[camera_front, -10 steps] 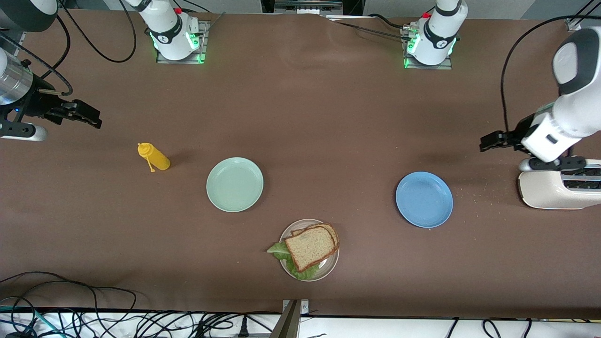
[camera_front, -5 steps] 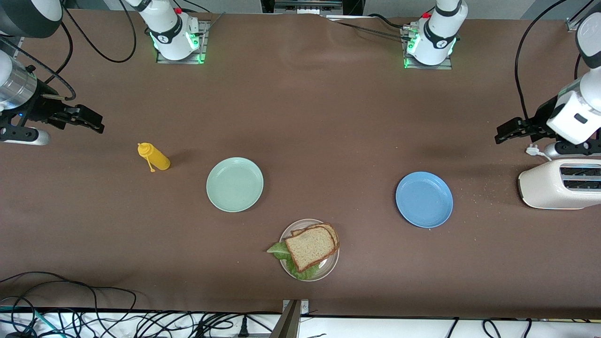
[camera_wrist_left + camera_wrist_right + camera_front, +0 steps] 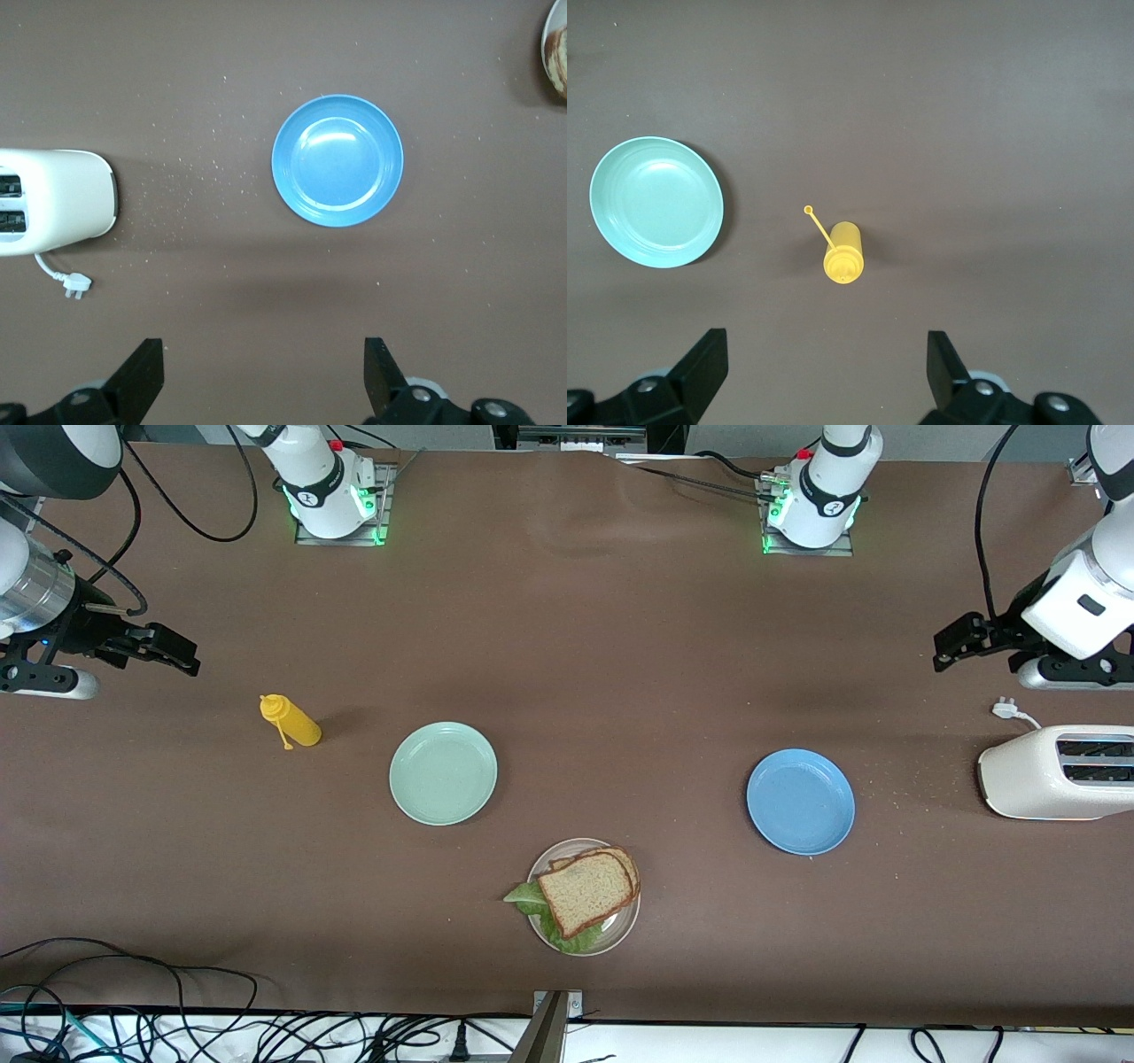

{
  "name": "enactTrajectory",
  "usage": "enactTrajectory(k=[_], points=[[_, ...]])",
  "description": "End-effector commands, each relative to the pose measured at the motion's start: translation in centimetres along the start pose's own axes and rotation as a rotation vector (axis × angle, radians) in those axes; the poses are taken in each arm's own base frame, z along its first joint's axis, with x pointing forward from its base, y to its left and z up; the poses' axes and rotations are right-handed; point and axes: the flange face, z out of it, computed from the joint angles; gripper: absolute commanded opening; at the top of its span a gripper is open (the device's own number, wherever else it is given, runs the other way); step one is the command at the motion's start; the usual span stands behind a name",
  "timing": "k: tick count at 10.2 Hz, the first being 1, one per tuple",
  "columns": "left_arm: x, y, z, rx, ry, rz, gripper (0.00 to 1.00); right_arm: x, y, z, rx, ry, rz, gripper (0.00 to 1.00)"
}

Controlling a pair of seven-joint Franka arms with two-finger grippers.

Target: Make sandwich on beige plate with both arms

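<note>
Both black two-finger grippers hang raised with fingers spread and empty: left gripper at the left arm's table end, above the white toaster; right gripper at the right arm's end, near one yellow squeeze bottle. Three round plates: mint-green plate, blue plate, and, nearest the front camera, beige plate bearing one brown-bread lettuce sandwich.

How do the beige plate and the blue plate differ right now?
The beige plate holds the sandwich, bread stacked with lettuce poking out; the blue plate holds nothing. The beige plate lies nearer the front camera, mid-table; the blue plate lies farther, toward the left arm's end, beside the toaster. Colour differs: pale beige against blue. Both are round with shallow rims, flat on the table, untouched by either gripper.
</note>
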Motion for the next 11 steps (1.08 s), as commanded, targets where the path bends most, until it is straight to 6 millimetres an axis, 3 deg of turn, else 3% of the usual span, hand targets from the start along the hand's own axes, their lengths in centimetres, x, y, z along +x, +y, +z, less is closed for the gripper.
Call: enactTrajectory(k=[1, 2, 3, 7, 11], points=[[-0.5, -0.9, -1.7, 0.039, -0.058, 0.011, 1.0, -0.7, 0.2, -0.7, 0.013, 0.004, 0.011, 1.0], [-0.8, -1.0, -2.4, 0.029, -0.077, 0.007, 1.0, -0.7, 0.2, -0.7, 0.013, 0.004, 0.013, 1.0], [-0.9, -1.8, -2.2, 0.009, -0.108, -0.01, 1.0, -0.7, 0.2, -0.6, 0.013, 0.003, 0.013, 1.0], [-1.0, -1.8, -2.1, -0.013, -0.127, -0.009, 1.0, -0.6, 0.2, -0.7, 0.013, 0.006, 0.002, 1.0], [0.8, -2.1, -3.5, -0.033, -0.125, 0.025, 1.0, -0.5, 0.2, -0.6, 0.013, 0.006, -0.002, 1.0]])
